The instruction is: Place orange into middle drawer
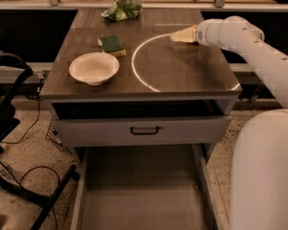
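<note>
My gripper [184, 35] is low over the back right of the wooden table top [182, 71], at the rim of the bright ring of light, and the white arm [249, 42] reaches in from the right. The orange is hidden; the gripper covers the spot where it lay. The middle drawer [144, 195] stands pulled out at the bottom of the view, with a bare grey floor and thin side walls. It lies well in front of and below the gripper.
A white bowl [94, 67] sits at the front left of the table top, a green sponge [112, 44] behind it, and a green bag [123, 7] at the back. A grey drawer front with a black handle [144, 130] is above the open drawer. A black frame [9, 128] and cables stand on the left.
</note>
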`<state>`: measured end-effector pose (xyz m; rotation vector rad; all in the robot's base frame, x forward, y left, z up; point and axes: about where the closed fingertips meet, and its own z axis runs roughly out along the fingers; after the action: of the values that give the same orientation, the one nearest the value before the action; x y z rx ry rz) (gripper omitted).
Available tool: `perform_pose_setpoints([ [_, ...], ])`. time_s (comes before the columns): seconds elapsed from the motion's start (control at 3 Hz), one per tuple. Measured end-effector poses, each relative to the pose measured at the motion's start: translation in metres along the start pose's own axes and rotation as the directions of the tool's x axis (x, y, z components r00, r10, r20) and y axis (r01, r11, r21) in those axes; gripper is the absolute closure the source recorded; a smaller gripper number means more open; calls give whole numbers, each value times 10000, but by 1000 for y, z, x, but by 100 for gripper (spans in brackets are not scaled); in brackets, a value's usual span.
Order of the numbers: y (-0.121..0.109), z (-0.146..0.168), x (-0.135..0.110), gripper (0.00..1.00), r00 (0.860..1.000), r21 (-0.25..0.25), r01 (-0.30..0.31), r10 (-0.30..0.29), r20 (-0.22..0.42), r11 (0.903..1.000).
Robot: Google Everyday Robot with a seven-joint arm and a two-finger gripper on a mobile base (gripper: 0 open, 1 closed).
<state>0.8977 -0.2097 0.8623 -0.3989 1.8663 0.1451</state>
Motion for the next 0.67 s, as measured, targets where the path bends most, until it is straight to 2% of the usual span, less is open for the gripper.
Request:
perform_pose_setpoints([
  [0.67, 5, 4, 3, 48, 10000, -73, -6, 5, -40, 10000],
])
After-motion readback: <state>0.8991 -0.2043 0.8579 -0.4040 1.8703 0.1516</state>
